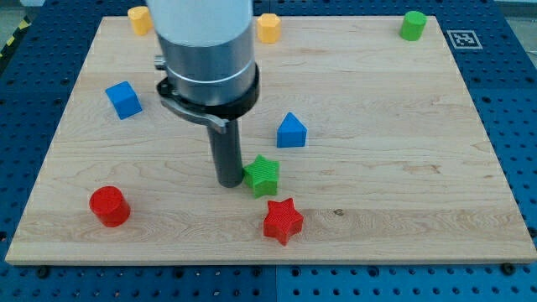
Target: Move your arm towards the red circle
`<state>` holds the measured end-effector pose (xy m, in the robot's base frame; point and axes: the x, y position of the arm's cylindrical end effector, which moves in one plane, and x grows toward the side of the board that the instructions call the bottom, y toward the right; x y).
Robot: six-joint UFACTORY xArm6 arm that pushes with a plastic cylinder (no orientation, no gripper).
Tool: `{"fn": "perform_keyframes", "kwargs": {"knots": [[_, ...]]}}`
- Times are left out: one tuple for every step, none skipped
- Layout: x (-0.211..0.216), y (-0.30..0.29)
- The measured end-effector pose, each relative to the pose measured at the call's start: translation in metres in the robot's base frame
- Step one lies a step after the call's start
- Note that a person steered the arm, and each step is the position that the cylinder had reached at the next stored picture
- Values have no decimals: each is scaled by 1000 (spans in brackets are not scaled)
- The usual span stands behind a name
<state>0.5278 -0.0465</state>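
Note:
The red circle [109, 205] is a short red cylinder near the bottom left of the wooden board [403, 168]. My tip [230, 183] is the lower end of the dark rod, well to the right of the red circle and slightly higher in the view. The tip stands right beside a green star [263, 174], touching or almost touching its left side. A red star [283, 221] lies below and right of the tip.
A blue cube [123, 99] sits at the upper left, a blue triangular block [291, 131] right of the rod. Two yellow blocks [139, 18] [268, 28] and a green cylinder [412, 25] lie along the top edge. The arm's grey body hides part of the top.

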Motion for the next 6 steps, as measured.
{"fn": "perform_keyframes", "kwargs": {"knots": [[3,19],[4,33],[4,-33],[0,-120],[-16,-184],[9,-252]]}}
